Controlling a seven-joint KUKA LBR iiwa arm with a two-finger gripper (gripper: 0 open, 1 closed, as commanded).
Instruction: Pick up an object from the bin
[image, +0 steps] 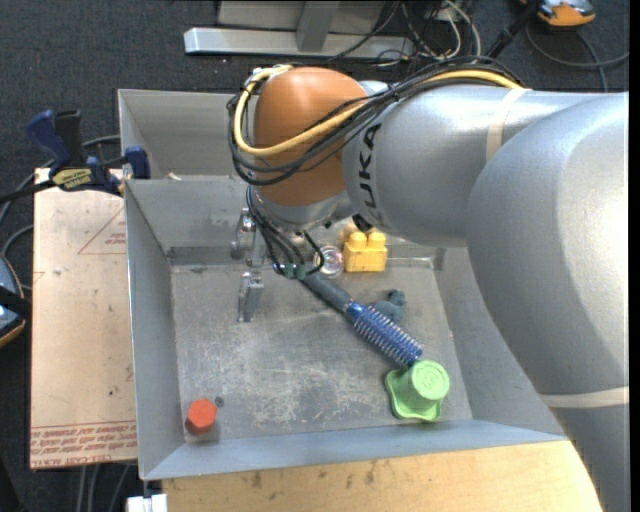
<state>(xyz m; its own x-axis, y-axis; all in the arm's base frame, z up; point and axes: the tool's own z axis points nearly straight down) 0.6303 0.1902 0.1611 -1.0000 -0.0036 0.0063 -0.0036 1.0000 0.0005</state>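
Note:
My gripper (247, 300) hangs under the arm's orange cover over the bare floor in the back-left part of the bin, with nothing seen in it. Just to its right lies a brush (380, 332) with a dark handle and blue bristles, laid diagonally; the handle end points up towards the gripper. A yellow toy block (365, 251) sits against the back wall, right of the gripper.
A green flower-shaped lid (418, 390) rests near the front right corner, just past the brush's bristle end. A small red cylinder (202, 415) stands in the front left corner. A small grey-teal piece (395, 298) lies beside the brush. The arm covers the bin's right side.

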